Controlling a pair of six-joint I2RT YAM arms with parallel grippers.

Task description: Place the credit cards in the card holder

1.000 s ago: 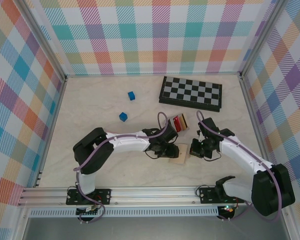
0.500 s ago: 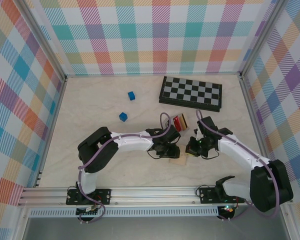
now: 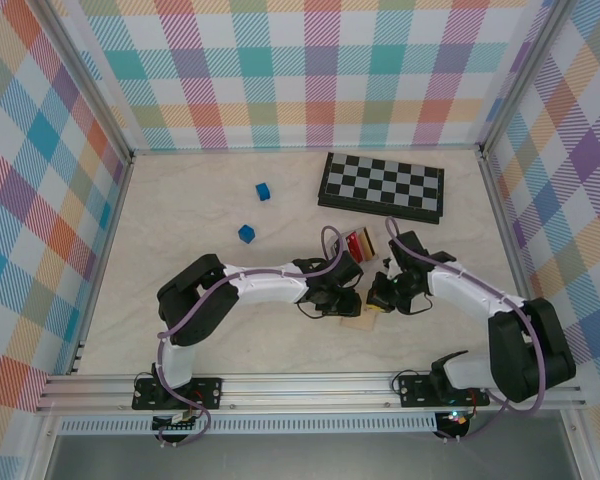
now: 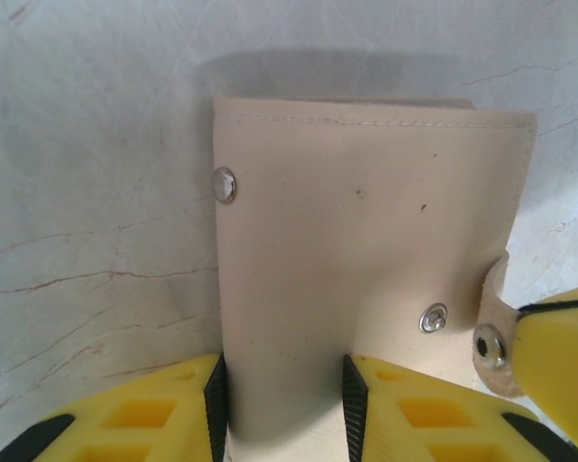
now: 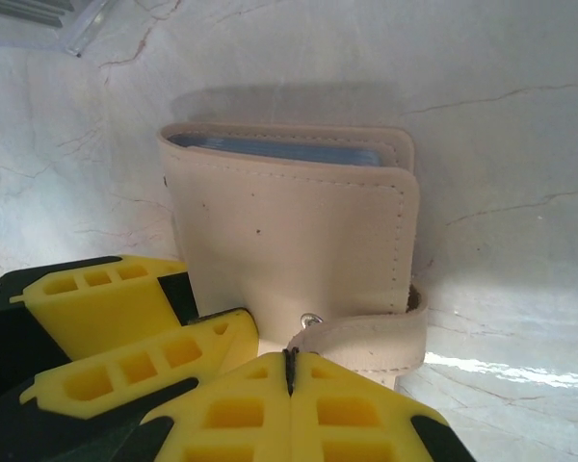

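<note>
Overhead, my two arms meet over the small flat tan-beige folding card holder, which lies on the pale marbled table near the front. My left gripper and my right gripper are close together on it. Just behind them the thin red plastic credit cards sit in a stack, apart from the card holder. Further back lies a black-and-grey chequered board, and two small blue cubes rest to the left. From my left wrist, the card holder lies folded and flat, a metal snap near one edge. My yellow fingers stand apart with tan material between them and one pad at the holder's edge; I cannot tell whether they pinch it. From my right wrist, my fingers are pressed together and the holder's strap curves up to their tips; whether the strap is caught I cannot tell. A blue-grey inner panel shows along the far edge.
</note>
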